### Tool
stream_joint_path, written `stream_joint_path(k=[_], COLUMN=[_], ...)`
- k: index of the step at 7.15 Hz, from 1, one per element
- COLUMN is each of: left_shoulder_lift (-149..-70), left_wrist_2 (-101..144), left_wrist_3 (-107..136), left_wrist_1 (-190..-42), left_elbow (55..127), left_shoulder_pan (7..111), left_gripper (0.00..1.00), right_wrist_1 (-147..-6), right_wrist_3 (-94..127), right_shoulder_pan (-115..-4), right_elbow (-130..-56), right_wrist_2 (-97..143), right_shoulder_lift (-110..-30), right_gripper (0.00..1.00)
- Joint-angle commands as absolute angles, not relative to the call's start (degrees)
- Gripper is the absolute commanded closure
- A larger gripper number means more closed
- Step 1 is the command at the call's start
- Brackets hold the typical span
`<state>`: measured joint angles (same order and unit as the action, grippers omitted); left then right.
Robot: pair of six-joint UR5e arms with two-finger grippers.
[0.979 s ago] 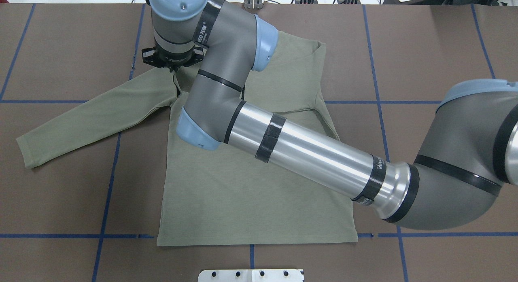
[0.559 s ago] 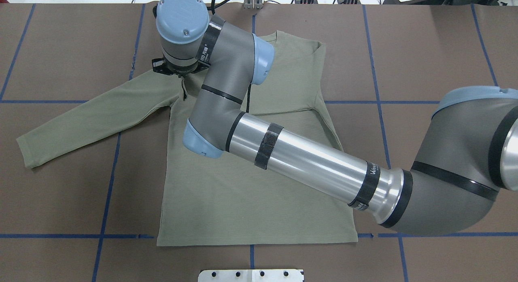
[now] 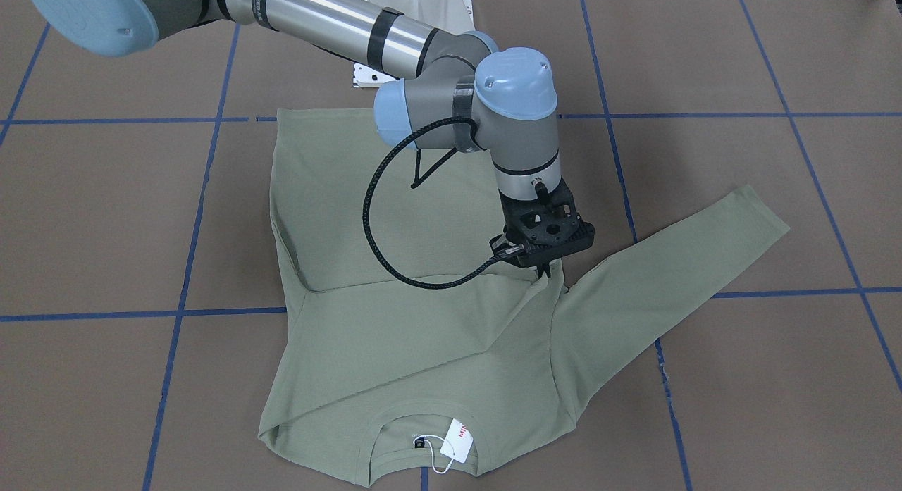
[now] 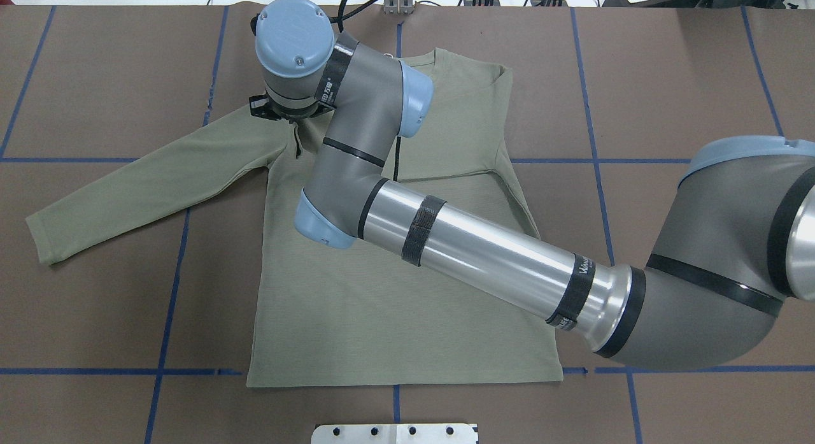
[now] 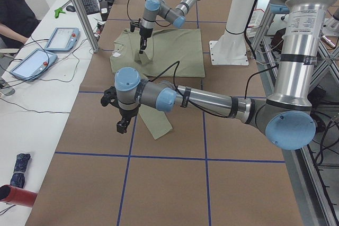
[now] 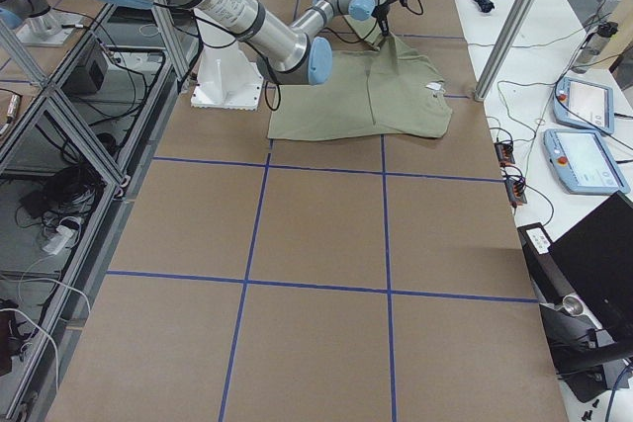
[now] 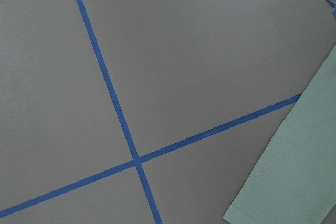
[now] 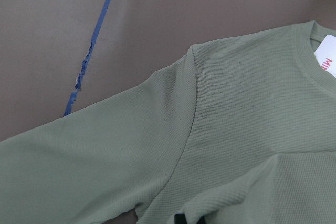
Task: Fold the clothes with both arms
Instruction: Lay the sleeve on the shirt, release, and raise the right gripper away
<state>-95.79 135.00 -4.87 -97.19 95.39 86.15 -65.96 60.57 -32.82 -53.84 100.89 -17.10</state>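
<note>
Right claw (image 3: 544, 269) stands tip-down at the far-left shoulder of the shirt (image 4: 395, 316), its arm reaching across the garment from the robot's right. Its fingers look clenched on a small peak of cloth. That peak seems to be the end of the folded sleeve (image 3: 437, 322), which lies across the chest and finishes directly under the tips. The shirt is spread flat on the bench (image 4: 668, 81). Its body runs from beneath the claw back toward the robot, and the neck lies on the claw's far side.

What matters for the next fold is the outstretched sleeve (image 4: 146, 189). It starts just beside the claw at the armpit, and its long axis slants away to the robot's left and back toward the robot. Its cuff (image 4: 38, 240) is the point of the shirt farthest from the claw on that side.

The right claw is therefore at the root of that sleeve, and its arm is already stretched over the body. The left claw (image 5: 122, 126) hovers well apart from the right one, out by the cuff, which shows at the edge of its wrist view. Whether the left claw is released or clenched cannot be told. By my reading the left arm is the nearer one for bringing that sleeve in, once the right lets go.
</note>
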Motion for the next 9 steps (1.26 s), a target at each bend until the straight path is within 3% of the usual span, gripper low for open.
stream_joint_path(k=[1, 2, 6, 7, 9], left_shoulder_lift=[-96.9, -96.9, -96.9, -96.1, -90.4], left_wrist_2=[135.0, 135.0, 135.1, 135.0, 131.6], left_wrist_3=[-4.0, -4.0, -0.3, 7.2, 27.0], left_wrist_1=[-97.1, -97.1, -97.5, -102.4, -120.8], left_elbow=[95.3, 95.3, 94.5, 94.7, 94.9], left_shoulder_pan=[86.1, 86.1, 86.0, 85.4, 78.1], left_gripper=[0.00, 0.00, 0.00, 0.00, 0.00], right_wrist_1=[-63.2, -60.8, -61.0, -65.3, -80.1], right_wrist_3=[60.8, 62.5, 77.9, 77.9, 73.8], right_shoulder_pan=[-32.3, -31.8, -32.3, -34.1, -39.0], right_elbow=[-53.8, -53.7, -54.5, -57.9, -73.9], right_wrist_2=[101.4, 101.4, 101.6, 105.3, 112.6], right_shoulder_lift=[-15.1, -15.0, -15.9, -18.2, -28.9], right_gripper=[0.53, 0.01, 0.00, 0.00, 0.00])
